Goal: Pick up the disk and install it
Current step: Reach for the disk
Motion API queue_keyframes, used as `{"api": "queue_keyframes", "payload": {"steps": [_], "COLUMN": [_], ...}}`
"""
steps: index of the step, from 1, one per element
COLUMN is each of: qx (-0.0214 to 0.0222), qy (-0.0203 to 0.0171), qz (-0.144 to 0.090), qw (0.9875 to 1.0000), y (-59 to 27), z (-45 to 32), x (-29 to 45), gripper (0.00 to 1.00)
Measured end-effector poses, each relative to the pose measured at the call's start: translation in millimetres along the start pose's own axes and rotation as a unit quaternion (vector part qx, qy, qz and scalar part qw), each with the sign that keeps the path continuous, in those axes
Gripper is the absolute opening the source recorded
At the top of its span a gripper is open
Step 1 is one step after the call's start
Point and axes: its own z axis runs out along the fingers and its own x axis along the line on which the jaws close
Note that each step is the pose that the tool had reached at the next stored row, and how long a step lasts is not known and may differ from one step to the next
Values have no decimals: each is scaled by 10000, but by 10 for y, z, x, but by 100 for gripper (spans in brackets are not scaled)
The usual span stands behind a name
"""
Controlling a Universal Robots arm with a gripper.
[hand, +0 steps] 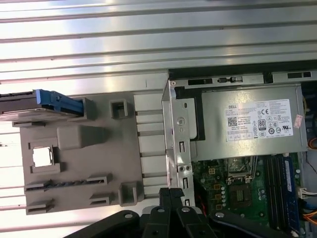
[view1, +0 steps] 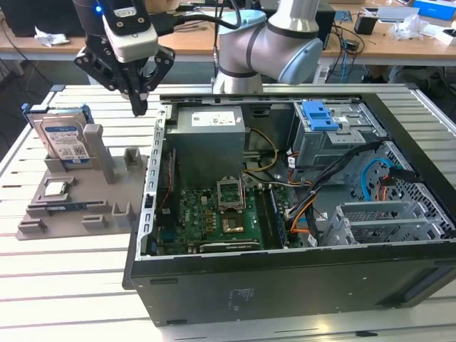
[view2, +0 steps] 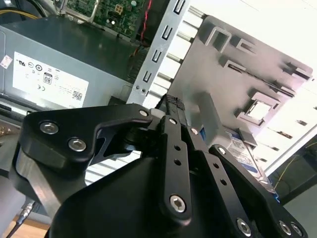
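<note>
Tool [view1: 140, 107] closed, fingers pressed tip to tip, nothing gripped. It hangs above the slatted desk [view1: 71, 285], close over the side wall of the open computer case [view1: 285, 285]. The grey parts holder [view1: 75, 206] lies on the tool's other side. Disk [view1: 64, 140] stands on edge in a slot at the holder's far corner, lower than the tool and well apart from it, toward the exterior view's left. Power supply [view1: 209, 132] sits inside the case, just beside the tool.

Wooden desks [view1: 420, 46] behind slatted table [view1: 64, 285]
</note>
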Motion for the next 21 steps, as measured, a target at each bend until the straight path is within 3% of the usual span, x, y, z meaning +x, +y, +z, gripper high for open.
{"api": "queue_keyframes", "payload": {"steps": [2,21], "qx": [-1,0], "qy": [0,0], "qz": [0,0], "qw": [10000,10000], "y": [-5,-29], "z": [-1,-10], "x": [66,392], "gripper": [10,10]}}
